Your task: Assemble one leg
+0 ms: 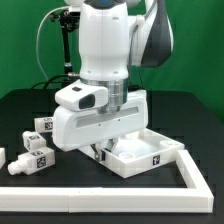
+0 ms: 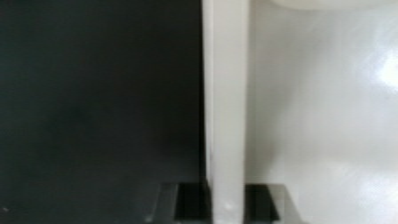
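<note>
The large white square panel [image 1: 150, 150] with a raised rim lies right of centre in the exterior view. My gripper [image 1: 101, 150] is down at its left side. In the wrist view the panel's rim [image 2: 226, 90] runs as a white strip straight between my two dark fingertips [image 2: 192, 203], and my gripper [image 2: 226, 203] is shut on it. The legs are small white blocks with black-and-white tags. One leg [image 1: 42, 126], another leg [image 1: 35, 152] and a third leg [image 1: 2, 160] lie apart on the black table at the exterior view's left, none of them held.
A white L-shaped rail [image 1: 110, 181] runs along the table's front and up its right side [image 1: 196, 172], close to the panel. The arm's white body [image 1: 100, 110] hides the panel's left part. A black stand [image 1: 66, 45] rises at the back left.
</note>
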You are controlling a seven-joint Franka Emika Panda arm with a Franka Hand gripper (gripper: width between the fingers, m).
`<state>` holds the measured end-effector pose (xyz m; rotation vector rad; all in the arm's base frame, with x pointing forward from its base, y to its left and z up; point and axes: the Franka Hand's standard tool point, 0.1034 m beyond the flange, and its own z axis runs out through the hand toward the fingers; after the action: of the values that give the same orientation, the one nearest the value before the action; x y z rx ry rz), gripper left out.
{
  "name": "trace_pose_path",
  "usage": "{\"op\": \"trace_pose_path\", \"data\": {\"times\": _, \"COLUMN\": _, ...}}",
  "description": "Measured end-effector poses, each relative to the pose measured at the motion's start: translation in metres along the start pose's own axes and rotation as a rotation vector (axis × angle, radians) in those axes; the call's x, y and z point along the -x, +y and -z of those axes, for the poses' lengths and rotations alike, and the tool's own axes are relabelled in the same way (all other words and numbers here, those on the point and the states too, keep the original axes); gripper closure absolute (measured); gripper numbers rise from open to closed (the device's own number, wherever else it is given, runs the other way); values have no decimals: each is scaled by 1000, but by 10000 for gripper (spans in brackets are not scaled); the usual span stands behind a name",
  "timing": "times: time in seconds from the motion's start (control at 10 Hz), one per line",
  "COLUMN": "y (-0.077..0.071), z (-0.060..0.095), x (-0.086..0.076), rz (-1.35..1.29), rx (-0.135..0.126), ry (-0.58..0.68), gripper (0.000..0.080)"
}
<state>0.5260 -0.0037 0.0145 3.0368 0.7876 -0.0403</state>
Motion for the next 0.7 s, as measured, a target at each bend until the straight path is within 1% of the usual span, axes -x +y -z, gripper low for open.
{"op": "trace_pose_path", "data": {"times": 0.1, "y": -2, "z": 1, "x": 5, "rz": -63, "rx": -25, "ry": -54, "gripper": 747}}
{"op": "trace_pose_path", "data": {"times": 0.2, "y": -1, "z": 3, "x": 8, "rz": -98, "rx": -53, "ry": -104, "gripper": 744}}
{"op": "trace_pose_path", "data": {"times": 0.3, "y": 4, "z": 3, "x": 8, "rz": -99, "rx": -52, "ry": -104, "gripper": 742}}
{"op": "trace_pose_path", "data": {"times": 0.4, "y": 2, "z": 1, "x": 11, "rz": -97, "rx": -55, "ry": -109, "gripper": 742}}
{"op": "trace_pose_path", "data": {"times": 0.7, "y": 3, "z": 1, "x": 12, "rz": -104, "rx": -56, "ry": -109, "gripper": 742}}
